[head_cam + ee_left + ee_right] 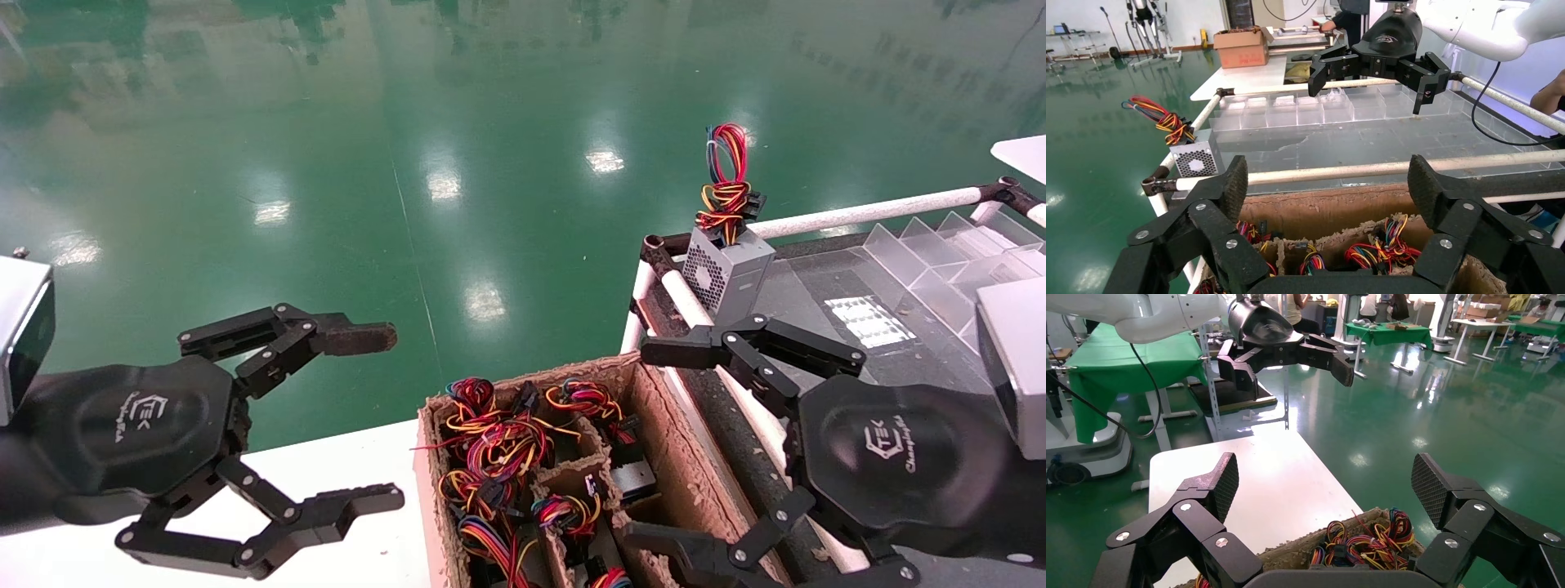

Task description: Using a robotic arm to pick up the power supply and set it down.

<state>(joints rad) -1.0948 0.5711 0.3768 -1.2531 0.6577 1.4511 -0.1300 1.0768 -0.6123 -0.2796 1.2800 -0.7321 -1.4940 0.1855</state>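
One power supply [730,275], a small grey box with a perforated vent, stands upright on the far left corner of the grey railed table [825,278]. Its red-yellow wire tail [726,180] sticks up. In the left wrist view the power supply [1196,160] is free of both grippers. My right gripper [650,445] on the silver-white arm [1474,24] hangs open just short of it, over the right edge of the cardboard box [654,425]. Several more supplies with coloured wires [498,445] lie in the box. My left gripper [380,416], with a worn brown pad, is open and empty left of the box.
Clear plastic dividers [940,253] stand on the far right of the railed table, edged by white rails [866,211]. A white table [351,465] lies under the left gripper. Green floor [490,163] stretches beyond. The cardboard box has inner partitions [584,469].
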